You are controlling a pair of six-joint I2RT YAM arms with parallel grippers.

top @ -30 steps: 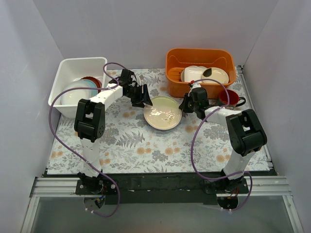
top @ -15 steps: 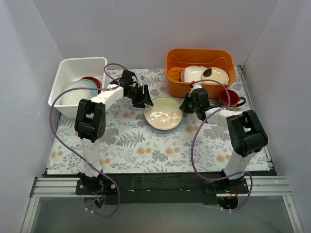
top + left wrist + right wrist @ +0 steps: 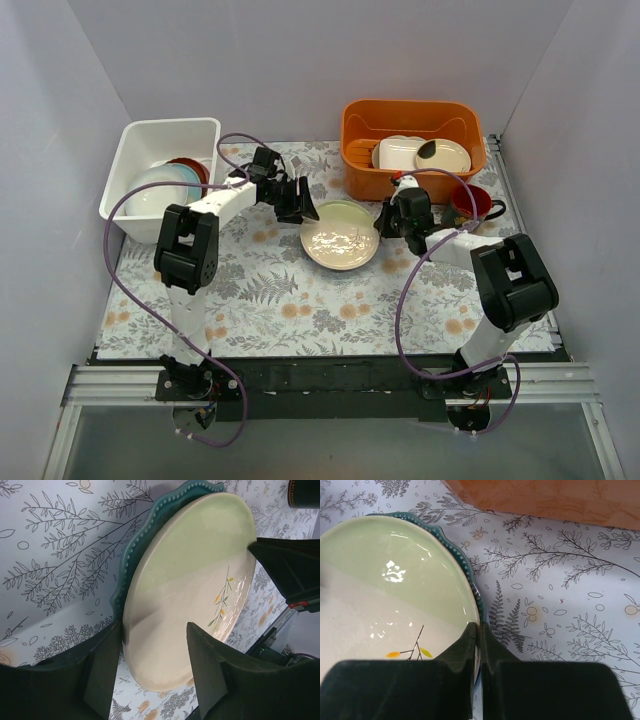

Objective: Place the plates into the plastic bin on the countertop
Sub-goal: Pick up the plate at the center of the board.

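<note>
A cream-green plate with a leaf sprig [image 3: 340, 238] lies on the countertop [image 3: 280, 300], stacked on a teal-blue beaded plate [image 3: 131, 545]. My right gripper [image 3: 479, 626] is shut on the cream-green plate's [image 3: 385, 595] right rim, with the teal-blue rim [image 3: 470, 565] just beneath. In the top view it [image 3: 386, 222] sits at the plate's right edge. My left gripper [image 3: 155, 625] is open and straddles the cream-green plate's [image 3: 200, 555] left edge, which looks raised off the teal-blue plate. The white plastic bin [image 3: 165, 125] at far left holds several plates [image 3: 160, 190].
An orange tub [image 3: 410, 115] with cream rectangular dishes stands at the back right, close behind my right gripper. A red mug [image 3: 476, 204] stands right of that gripper. The bin lies left of and behind my left arm.
The cream-green plate and both grippers have shifted slightly to the right. The right gripper stays shut on the rim and the left stays open at the opposite edge.
</note>
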